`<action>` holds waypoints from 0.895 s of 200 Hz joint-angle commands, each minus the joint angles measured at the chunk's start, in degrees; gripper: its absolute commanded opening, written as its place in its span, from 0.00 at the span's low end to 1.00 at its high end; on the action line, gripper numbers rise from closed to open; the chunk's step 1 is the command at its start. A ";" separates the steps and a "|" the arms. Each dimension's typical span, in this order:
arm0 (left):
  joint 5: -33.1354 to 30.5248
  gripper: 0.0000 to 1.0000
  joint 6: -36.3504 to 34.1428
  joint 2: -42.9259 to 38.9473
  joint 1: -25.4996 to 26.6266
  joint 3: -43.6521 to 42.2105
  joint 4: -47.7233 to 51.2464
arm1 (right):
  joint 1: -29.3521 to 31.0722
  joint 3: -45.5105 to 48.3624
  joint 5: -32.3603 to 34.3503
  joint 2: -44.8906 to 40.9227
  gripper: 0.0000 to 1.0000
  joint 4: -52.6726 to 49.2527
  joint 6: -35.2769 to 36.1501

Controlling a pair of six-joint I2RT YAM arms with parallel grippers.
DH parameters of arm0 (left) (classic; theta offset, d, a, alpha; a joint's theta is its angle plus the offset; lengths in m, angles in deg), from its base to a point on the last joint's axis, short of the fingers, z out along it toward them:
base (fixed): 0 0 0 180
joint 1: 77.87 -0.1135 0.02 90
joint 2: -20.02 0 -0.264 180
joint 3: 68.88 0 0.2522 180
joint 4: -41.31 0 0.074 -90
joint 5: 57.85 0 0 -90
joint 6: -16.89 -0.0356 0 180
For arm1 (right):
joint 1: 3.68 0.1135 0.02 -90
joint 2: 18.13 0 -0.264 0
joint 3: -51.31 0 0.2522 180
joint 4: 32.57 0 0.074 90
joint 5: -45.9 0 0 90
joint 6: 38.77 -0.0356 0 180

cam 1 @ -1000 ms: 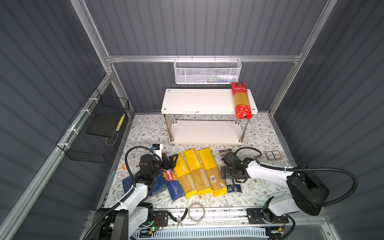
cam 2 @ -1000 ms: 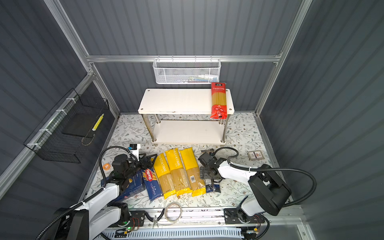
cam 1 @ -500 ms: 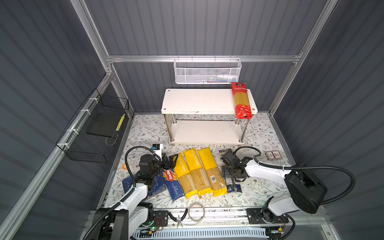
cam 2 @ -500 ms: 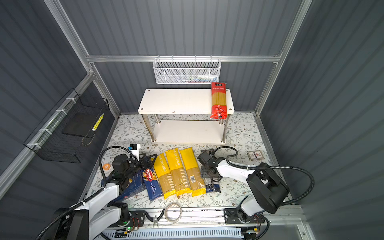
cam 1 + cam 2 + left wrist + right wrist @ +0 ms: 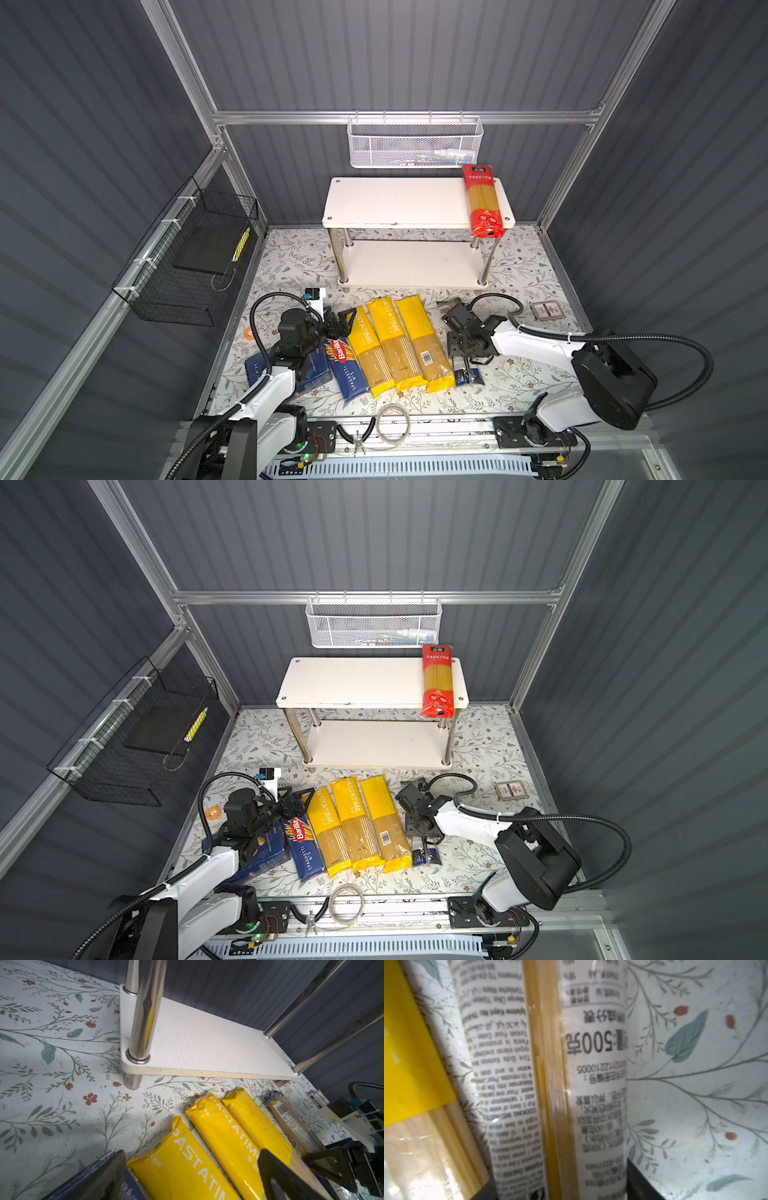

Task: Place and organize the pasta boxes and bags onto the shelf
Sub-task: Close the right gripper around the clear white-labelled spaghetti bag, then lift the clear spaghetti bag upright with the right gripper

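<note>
The white shelf stands at the back with a red bag lying on the right end of its top board; its lower board is bare. Three yellow bags lie side by side on the floor mat. Left of them lie the narrow spaghetti box and the wide pasta box, which is half hidden under the left arm. My left gripper hovers open over the yellow bags' far ends. My right gripper is shut on the clear bag, a jaw against each side.
A white mesh basket hangs on the back wall above the shelf. A black wire basket hangs on the left wall. A small card box lies at right, an orange tape roll at left, a cable coil at the front.
The right gripper's jaws have drawn in from wide open onto the clear bag, and the right arm has edged slightly left. The left arm has not moved.
</note>
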 commanded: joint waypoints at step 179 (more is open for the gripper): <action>-0.94 1.00 -1.15 -2.46 0.32 1.19 1.98 | -0.32 0.71 -6.75 -12.93 0.36 0.02 -0.16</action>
